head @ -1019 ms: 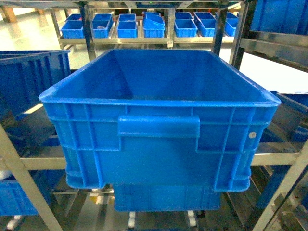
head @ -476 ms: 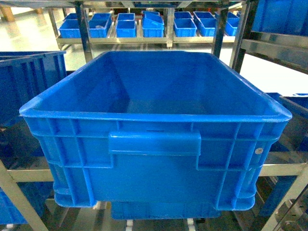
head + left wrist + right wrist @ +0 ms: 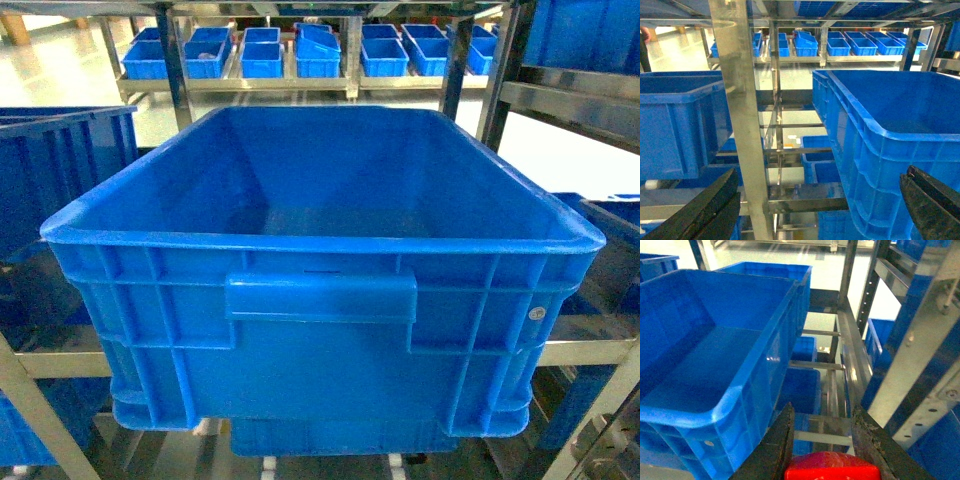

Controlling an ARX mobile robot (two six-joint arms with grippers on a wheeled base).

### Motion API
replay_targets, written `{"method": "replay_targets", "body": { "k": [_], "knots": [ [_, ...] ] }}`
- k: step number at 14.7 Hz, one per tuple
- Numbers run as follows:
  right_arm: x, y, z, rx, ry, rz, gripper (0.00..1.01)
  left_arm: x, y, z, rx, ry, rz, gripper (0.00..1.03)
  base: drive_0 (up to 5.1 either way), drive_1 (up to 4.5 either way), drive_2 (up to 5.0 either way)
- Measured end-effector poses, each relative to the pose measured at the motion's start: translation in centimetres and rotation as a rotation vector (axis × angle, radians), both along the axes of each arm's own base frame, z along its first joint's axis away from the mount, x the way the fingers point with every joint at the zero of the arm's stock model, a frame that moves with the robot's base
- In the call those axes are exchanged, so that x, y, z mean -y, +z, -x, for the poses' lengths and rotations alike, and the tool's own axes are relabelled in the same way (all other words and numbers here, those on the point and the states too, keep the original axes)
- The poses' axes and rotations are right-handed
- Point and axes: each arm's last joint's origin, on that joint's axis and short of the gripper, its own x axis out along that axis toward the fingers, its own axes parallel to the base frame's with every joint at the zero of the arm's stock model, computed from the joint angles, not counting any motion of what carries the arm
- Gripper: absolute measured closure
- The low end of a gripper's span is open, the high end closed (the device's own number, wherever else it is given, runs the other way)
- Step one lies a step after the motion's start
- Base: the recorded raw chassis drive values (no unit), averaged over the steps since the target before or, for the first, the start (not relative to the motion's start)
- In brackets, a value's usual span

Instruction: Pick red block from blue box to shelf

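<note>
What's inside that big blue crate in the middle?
The big crate shows only bare blue floor and walls. The near wall hides the strip of floor just behind it. The red block sits outside it, held in the right gripper.

Red block (image 3: pixel 832 466) cut off by the bottom edge, only its top showing between the right gripper (image 3: pixel 821 450) fingers. Left gripper (image 3: pixel 815 210) fingers cropped at the frame's lower corners. Floor of the ribbed crate (image 3: pixel 320 300) partly hidden behind its near wall.

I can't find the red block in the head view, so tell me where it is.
The red block shows only in the right wrist view, at the bottom edge, clamped in the right gripper, just right of the big blue crate and beside the shelf rails.
</note>
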Motion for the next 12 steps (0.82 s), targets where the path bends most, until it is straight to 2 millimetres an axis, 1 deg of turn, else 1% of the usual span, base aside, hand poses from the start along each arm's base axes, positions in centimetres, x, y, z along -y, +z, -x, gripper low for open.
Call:
{"method": "replay_targets", "body": {
  "k": [1, 3, 4, 5, 6, 7, 9, 10, 12],
  "knots": [
    [-0.6, 0.4, -0.9, 0.005, 0.019, -0.007, 0.73, 0.0, 0.0, 0.0, 0.0, 0.0, 0.0, 0.05, 0.1, 4.36, -4.2],
    [-2.1, 1.6, -3.5, 0.016, 0.072, -0.031, 0.73, 0.0, 0.0, 0.0, 0.0, 0.0, 0.0, 0.05, 0.1, 4.36, -4.2],
    [-3.0, 1.9, -4.8, 0.003, 0.106, -0.045, 0.73, 0.0, 0.0, 0.0, 0.0, 0.0, 0.0, 0.05, 0.1, 4.36, -4.2],
    [-5.6, 2.1, -7.0, -0.039, 0.199, -0.076, 0.73, 0.0, 0.0, 0.0, 0.0, 0.0, 0.0, 0.05, 0.1, 4.36, -4.2],
    [-8.0, 1.7, -8.3, -0.074, 0.278, -0.094, 0.73, 0.0, 0.0, 0.0, 0.0, 0.0, 0.0, 0.05, 0.1, 4.36, -4.2],
    [-9.7, 1.1, -9.4, -0.069, 0.31, -0.077, 0.73, 0.0, 0.0, 0.0, 0.0, 0.0, 0.0, 0.05, 0.1, 4.36, -4.2],
    [-11.7, 0.2, -10.9, -0.082, 0.345, -0.038, 0.73, 0.0, 0.0, 0.0, 0.0, 0.0, 0.0, 0.05, 0.1, 4.36, -4.2],
    [-13.1, -0.6, -12.3, -0.1, 0.364, -0.016, 0.73, 0.0, 0.0, 0.0, 0.0, 0.0, 0.0, 0.05, 0.1, 4.36, -4.2],
    [-14.7, -1.6, -14.6, -0.114, 0.376, 0.018, 0.73, 0.0, 0.0, 0.0, 0.0, 0.0, 0.0, 0.05, 0.1, 4.36, -4.2]
  ]
}}
